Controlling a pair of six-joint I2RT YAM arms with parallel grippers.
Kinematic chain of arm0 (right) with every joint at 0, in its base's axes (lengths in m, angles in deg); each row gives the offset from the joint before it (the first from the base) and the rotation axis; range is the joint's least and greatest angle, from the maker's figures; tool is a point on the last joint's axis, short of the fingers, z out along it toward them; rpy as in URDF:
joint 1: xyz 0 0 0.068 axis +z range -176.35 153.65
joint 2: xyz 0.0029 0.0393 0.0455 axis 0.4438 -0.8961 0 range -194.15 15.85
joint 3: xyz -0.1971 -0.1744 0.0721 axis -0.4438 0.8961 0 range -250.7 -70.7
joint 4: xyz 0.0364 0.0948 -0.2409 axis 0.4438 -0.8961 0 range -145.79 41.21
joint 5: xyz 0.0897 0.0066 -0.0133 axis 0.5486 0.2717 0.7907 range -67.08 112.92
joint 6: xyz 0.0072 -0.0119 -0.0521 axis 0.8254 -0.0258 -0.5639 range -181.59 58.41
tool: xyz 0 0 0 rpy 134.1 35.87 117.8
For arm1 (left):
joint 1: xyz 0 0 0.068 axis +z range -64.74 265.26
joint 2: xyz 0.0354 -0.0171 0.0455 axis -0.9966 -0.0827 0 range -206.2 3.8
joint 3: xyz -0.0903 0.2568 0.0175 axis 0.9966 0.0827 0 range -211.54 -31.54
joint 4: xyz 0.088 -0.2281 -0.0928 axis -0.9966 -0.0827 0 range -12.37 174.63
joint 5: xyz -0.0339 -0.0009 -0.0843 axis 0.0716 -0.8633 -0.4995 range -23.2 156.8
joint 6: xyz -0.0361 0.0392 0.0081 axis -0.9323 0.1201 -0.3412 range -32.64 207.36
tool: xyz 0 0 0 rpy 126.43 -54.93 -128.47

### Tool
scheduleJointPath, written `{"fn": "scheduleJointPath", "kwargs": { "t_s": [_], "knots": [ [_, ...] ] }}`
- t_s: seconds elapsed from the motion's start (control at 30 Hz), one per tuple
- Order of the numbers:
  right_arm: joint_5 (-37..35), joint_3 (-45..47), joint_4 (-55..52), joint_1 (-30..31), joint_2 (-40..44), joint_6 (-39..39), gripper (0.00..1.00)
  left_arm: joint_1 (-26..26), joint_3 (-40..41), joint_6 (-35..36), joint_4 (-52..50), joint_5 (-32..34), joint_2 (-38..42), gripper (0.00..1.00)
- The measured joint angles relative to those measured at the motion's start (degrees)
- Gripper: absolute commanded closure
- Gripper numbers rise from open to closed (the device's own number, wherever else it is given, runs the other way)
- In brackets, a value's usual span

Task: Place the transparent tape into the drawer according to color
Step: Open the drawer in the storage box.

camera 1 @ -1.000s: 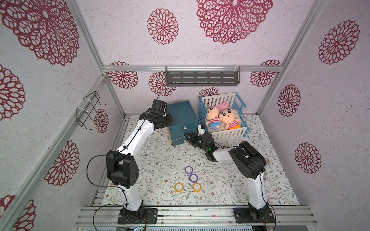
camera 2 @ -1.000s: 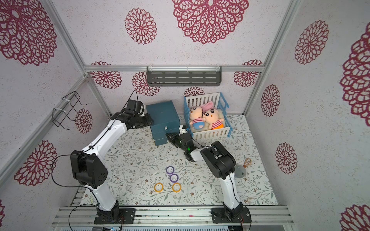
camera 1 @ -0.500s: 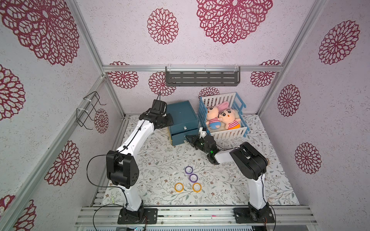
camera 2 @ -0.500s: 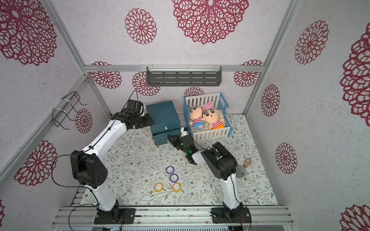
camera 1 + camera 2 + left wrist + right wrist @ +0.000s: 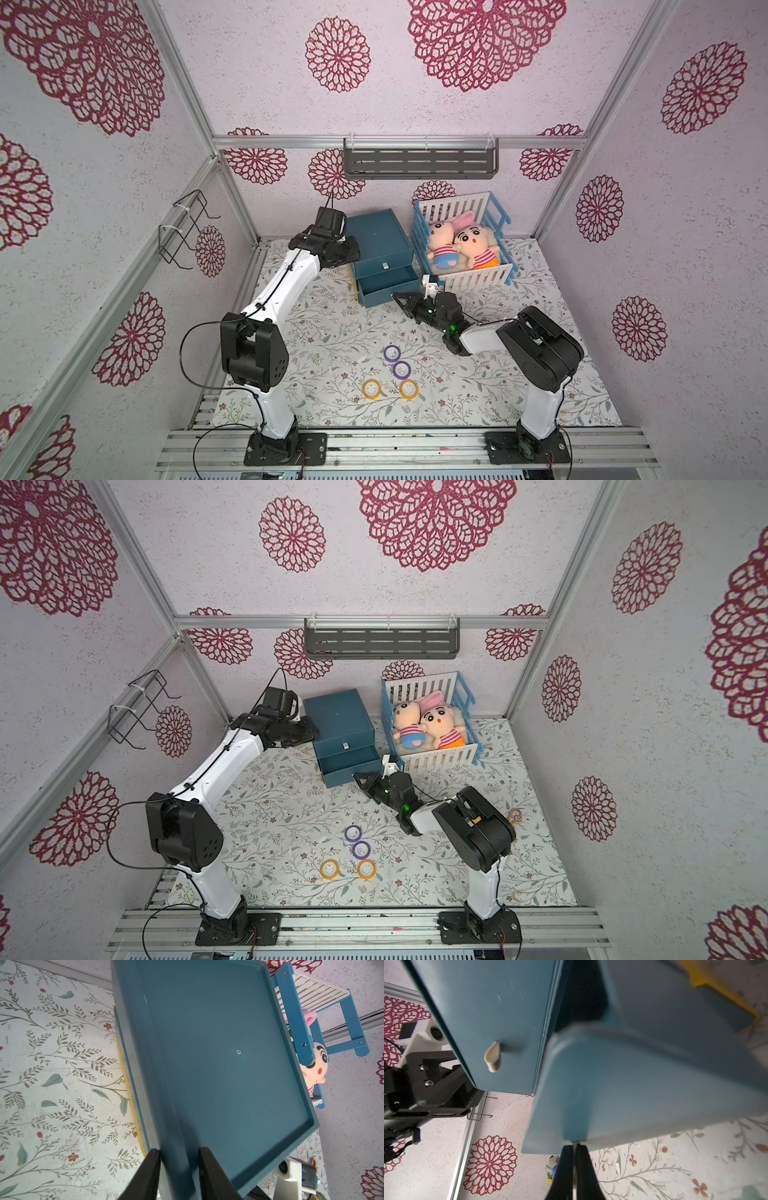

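Floral matting (image 5: pixel 332 324) covers the cell floor. 4 rolls of the transparent tape lie on it near the front, well apart from the teal cabinet (image 5: pixel 376 235) — 2 purple rolls (image 5: pixel 392 353) close together, and 2 orange-yellow rolls (image 5: pixel 371 389) side by side nearer the robot's base. No red roll shows.

The right gripper (image 5: pixel 574 1146) is pinched tight on the front of the lower drawer (image 5: pixel 386 296), which stands part open. The left gripper (image 5: pixel 179 1155) straddles the cabinet's side rim, its jaws narrowly parted and clamped on it.

Each roll looks light, stiff and thin — best taken with 1 finger in the hole and 1 outside the rim. All 4 lie flat with holes facing up; being round, they have no long axis.
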Motion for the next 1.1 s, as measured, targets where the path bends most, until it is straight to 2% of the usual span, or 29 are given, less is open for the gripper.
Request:
{"fn": "scheduleJointPath", "kwargs": {
  "t_s": [0.53, 0.57, 0.67, 0.8, 0.97, 1.1],
  "knots": [
    [-1.49, 6.1, -4.76, 2.91, 7.3, -2.23, 1.0, 0.0, 0.7, 0.2, -0.28, 0.02, 0.76, 0.64],
    [-1.75, 6.27, -5.07, 3.08, 7.45, -2.47, 0.95, 0.0, 0.76, 0.2, -0.31, 0.04, 0.83, 0.64],
    [-1.92, 6.49, -5.66, 3.32, 7.58, -3.17, 0.67, 0.0, 0.85, 0.22, -0.33, 0.02, 0.92, 0.64],
    [-2.21, 6.51, -6.23, 3.45, 8.2, -4.35, 0.46, 0.0, 1.14, 0.22, -0.26, 0.02, 1.09, 0.64],
    [-2.29, 6.8, -7.48, 3.43, 10.71, -5.88, 0.3, 0.0, 1.73, 0.22, -0.33, 0.02, 1.77, 0.64],
    [-2.19, 6.93, -9.6, 3.45, 13.55, -7.32, 0.22, 0.0, 1.95, 0.26, -0.26, 0.02, 1.84, 0.64]
  ]
}}
